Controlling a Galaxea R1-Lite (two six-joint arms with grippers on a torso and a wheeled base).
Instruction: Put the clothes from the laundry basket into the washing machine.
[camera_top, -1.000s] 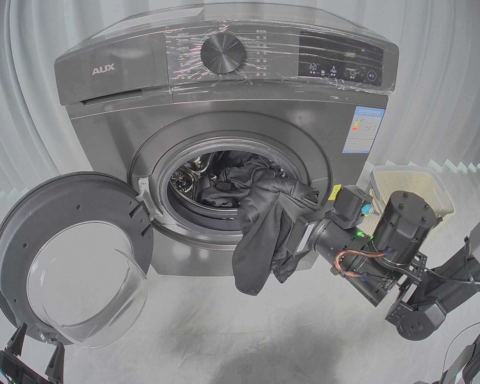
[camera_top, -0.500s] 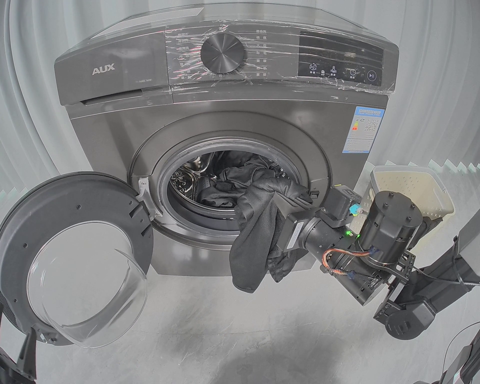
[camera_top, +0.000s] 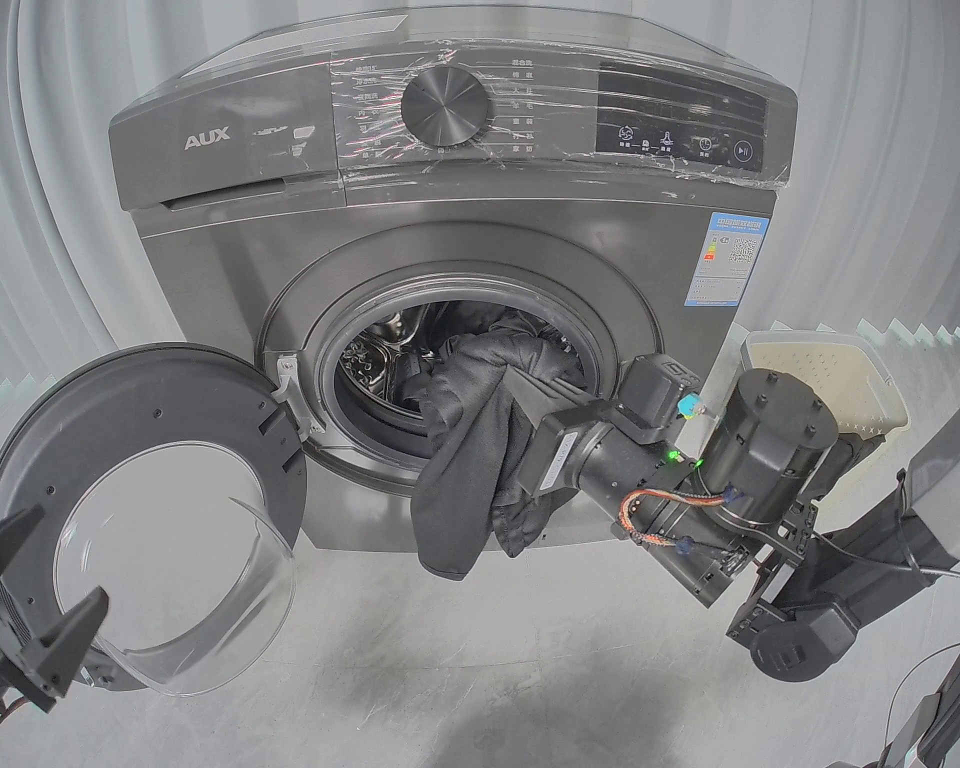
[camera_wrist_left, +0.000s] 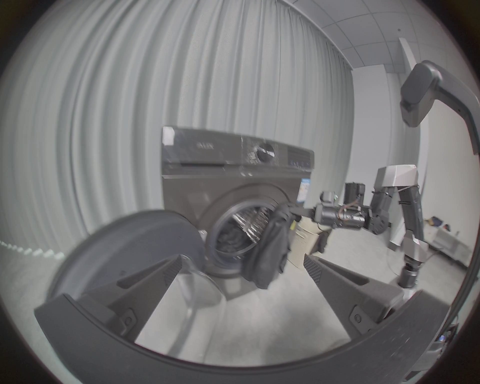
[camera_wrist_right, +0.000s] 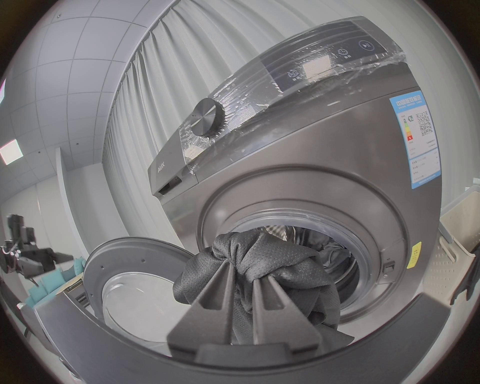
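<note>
Right gripper (camera_wrist_right: 244, 280) pinched tight on black garment (camera_top: 460, 470), which hangs at washing machine (camera_top: 230, 260) opening. Left gripper (camera_wrist_left: 241, 259) spread wide, holding nothing, near left, by open door (camera_top: 150, 420).

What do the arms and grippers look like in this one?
The left gripper and right gripper each have two dark grey wedge-shaped fingers tapering to points. The right arm is black and cylindrical near the wrist, with a coiled orange cable, a green light and a white label.

The laundry basket (camera_top: 862, 362) — its near half sits hidden behind the right arm (camera_top: 770, 440).
</note>
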